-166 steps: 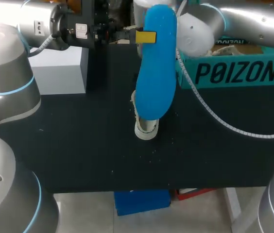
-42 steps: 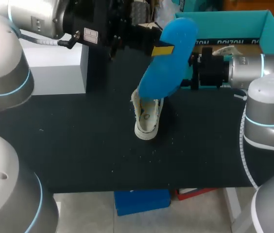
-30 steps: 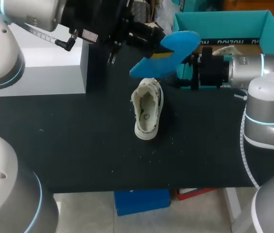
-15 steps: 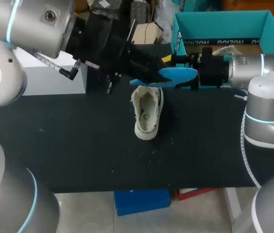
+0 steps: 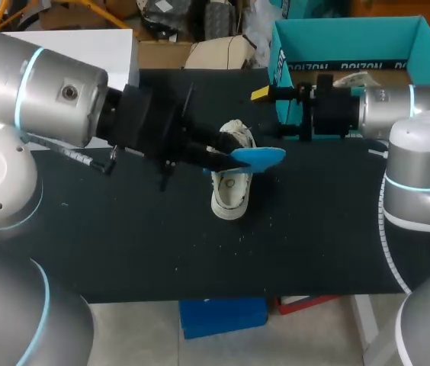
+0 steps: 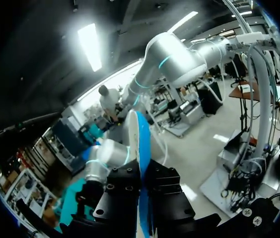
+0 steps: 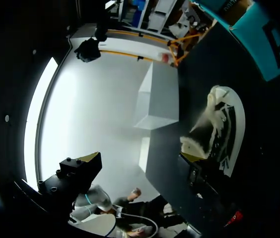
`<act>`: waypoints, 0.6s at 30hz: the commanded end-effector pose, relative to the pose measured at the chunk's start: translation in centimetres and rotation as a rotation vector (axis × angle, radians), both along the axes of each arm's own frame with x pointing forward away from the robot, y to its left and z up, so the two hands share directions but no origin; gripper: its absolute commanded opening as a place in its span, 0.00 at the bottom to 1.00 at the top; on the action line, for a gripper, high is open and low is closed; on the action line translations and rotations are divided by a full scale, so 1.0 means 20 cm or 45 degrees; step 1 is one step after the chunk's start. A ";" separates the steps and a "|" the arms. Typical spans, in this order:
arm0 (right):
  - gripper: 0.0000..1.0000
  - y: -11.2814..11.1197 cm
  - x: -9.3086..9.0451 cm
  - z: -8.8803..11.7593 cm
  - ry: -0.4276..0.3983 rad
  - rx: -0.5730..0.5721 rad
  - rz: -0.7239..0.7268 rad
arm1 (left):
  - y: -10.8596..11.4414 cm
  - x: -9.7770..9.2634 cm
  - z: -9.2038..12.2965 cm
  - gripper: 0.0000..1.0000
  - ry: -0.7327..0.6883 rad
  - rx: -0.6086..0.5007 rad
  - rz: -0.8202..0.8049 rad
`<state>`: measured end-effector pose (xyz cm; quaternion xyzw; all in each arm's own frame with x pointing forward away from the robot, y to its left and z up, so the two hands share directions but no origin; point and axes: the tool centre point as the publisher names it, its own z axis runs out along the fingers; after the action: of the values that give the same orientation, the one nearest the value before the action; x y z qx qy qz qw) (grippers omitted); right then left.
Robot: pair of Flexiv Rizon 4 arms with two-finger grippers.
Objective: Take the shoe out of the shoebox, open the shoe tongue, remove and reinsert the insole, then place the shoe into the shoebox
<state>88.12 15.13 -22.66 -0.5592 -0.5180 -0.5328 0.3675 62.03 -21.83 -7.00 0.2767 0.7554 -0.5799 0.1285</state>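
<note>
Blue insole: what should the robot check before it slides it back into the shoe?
1. Left fingers grip the blue insole: ok, it sits clamped between them.
2. Shoe stands upright on the table, opening up: ok.
3. Insole lined up with the shoe's length: not ok, it seems to lie crosswise above the opening.
4. Shoe opened wide enough: cannot tell, the insole covers most of the opening.
5. Right fingers out of the way: ok, they are spread wide at the shoe's far end and hold nothing.
</note>
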 end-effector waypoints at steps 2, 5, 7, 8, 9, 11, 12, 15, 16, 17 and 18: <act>1.00 0.01 0.00 -0.01 -0.001 0.000 -0.004 | 0.06 -0.07 -0.14 0.00 -0.047 -0.215 0.128; 1.00 0.01 0.00 -0.01 -0.001 0.000 -0.004 | 0.06 -0.08 -0.19 0.00 -0.057 -0.228 0.130; 1.00 0.01 0.00 -0.01 -0.001 0.000 -0.004 | 0.08 -0.08 -0.23 0.00 -0.081 -0.243 0.140; 1.00 0.01 0.00 -0.01 -0.001 0.000 -0.004 | 0.08 -0.08 -0.25 0.00 -0.100 -0.264 0.143; 1.00 0.01 0.00 -0.01 -0.001 0.000 -0.004 | 0.09 -0.08 -0.26 0.00 -0.106 -0.271 0.141; 1.00 0.01 0.00 -0.01 -0.001 0.000 -0.004 | 0.10 -0.09 -0.29 0.00 -0.149 -0.281 0.138; 1.00 0.01 0.00 -0.01 -0.001 0.000 -0.004 | 0.10 -0.10 -0.31 0.00 -0.202 -0.287 0.139; 1.00 0.01 0.00 -0.01 -0.001 0.000 -0.004 | 0.12 -0.12 -0.36 0.00 -0.343 -0.314 0.144; 1.00 0.01 0.00 -0.01 -0.001 0.000 -0.004 | 0.12 -0.13 -0.37 0.00 -0.364 -0.311 0.145; 1.00 0.01 0.00 -0.01 -0.001 0.000 -0.004 | 0.13 -0.13 -0.38 0.00 -0.396 -0.313 0.152; 1.00 0.01 0.00 -0.01 -0.001 0.000 -0.004 | 0.13 -0.13 -0.40 0.00 -0.424 -0.300 0.157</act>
<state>88.10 15.15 -22.66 -0.5593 -0.5182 -0.5328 0.3671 60.97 -19.93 -14.26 0.3598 0.6885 -0.5829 0.2382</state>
